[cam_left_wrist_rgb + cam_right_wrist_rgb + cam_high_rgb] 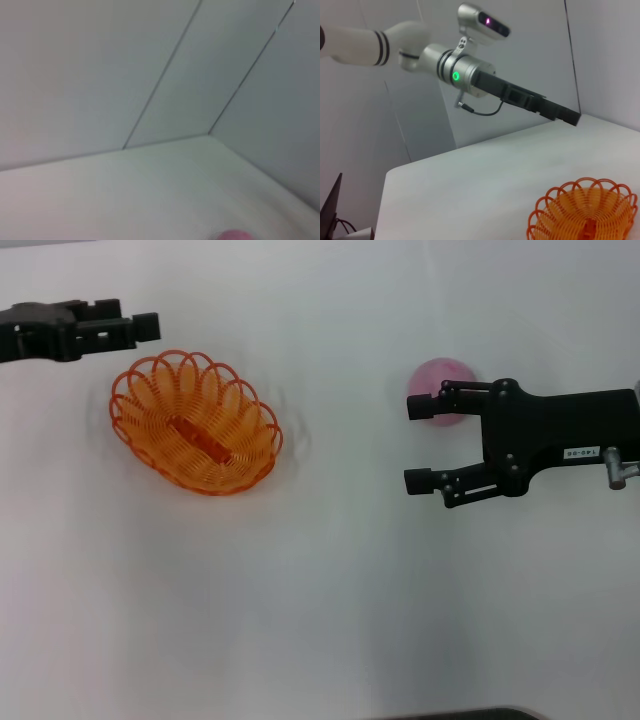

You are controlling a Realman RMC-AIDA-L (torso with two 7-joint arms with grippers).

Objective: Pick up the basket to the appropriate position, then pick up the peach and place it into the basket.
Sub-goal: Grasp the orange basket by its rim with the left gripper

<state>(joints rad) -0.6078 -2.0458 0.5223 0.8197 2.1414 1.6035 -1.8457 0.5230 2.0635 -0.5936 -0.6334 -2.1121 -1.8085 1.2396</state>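
**Open claw beside the peach, basket lying free**

We are seeing the white tabletop (pixel 330 620) lying wide and bare around everything. The basket (pixel 196 424) is sitting left of centre, with room on all sides. Our right claw (pixel 420 444) is hovering spread wide, gripping nothing, its far finger partly hiding the peach (pixel 436 380). Our left claw (pixel 148 327) is hanging beyond the basket's far rim; it is open.

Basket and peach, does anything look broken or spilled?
Nothing stands out. The basket sits upright and whole on the table, empty. The peach lies apart, beside the open right gripper. The left gripper is by the basket's rim.
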